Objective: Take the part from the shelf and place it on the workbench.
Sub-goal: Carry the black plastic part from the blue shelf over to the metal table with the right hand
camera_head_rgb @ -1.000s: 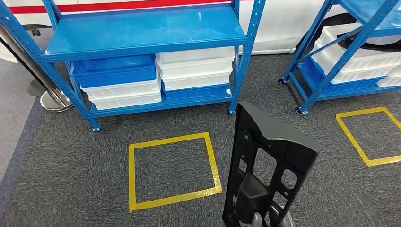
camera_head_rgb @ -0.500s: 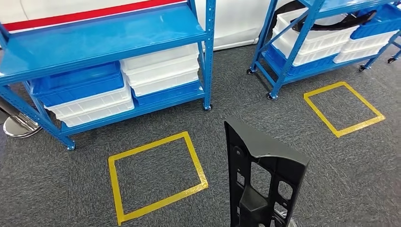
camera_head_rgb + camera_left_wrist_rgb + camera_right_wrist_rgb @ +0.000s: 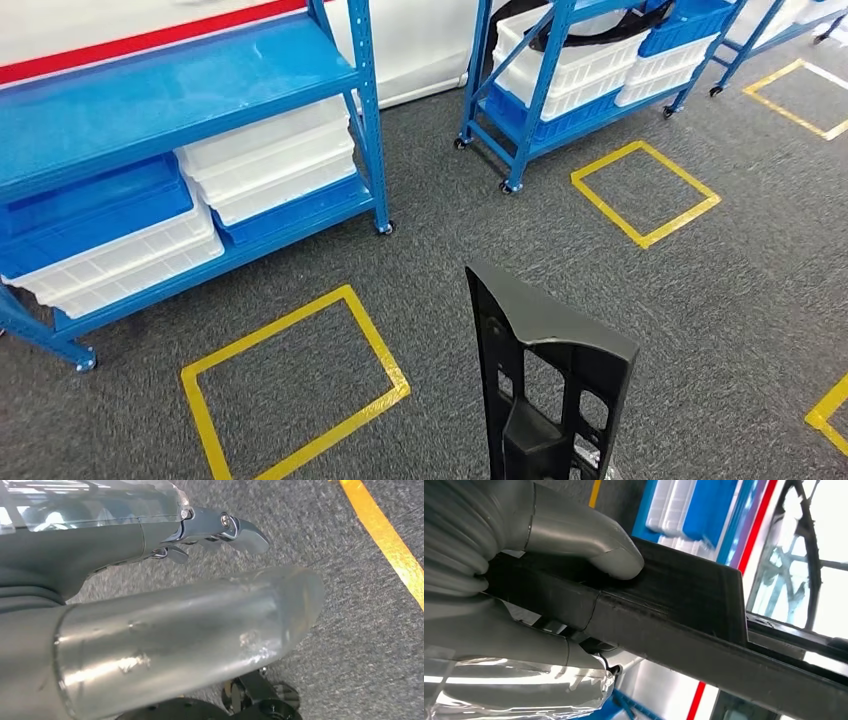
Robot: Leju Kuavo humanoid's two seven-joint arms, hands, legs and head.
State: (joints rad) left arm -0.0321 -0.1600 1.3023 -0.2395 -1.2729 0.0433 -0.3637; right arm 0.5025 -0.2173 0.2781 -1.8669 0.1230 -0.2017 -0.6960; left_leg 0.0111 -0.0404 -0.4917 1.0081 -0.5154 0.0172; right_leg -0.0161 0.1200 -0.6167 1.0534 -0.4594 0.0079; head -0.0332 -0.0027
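The part (image 3: pixel 545 380) is a long black plastic bracket with several cut-outs, standing upright low in the head view, right of centre. My right hand (image 3: pixel 499 595) grips it near its lower end, the thumb (image 3: pixel 589 545) pressed on one face of the part (image 3: pixel 684 600) and the fingers wrapped under it. The blue shelf (image 3: pixel 180 90) it faces stands at the upper left. My left hand (image 3: pixel 150 635) hangs over the carpet with fingers (image 3: pixel 220 527) apart from the thumb and nothing in it.
White and blue bins (image 3: pixel 270 165) fill the shelf's lower level. A second blue wheeled shelf (image 3: pixel 540 70) with bins stands at the upper right. Yellow tape squares (image 3: pixel 300 390) (image 3: pixel 645 190) mark the grey carpet.
The whole picture has shifted: the camera has turned right, so the shelves and tape squares slid left. The part stays in my right hand.
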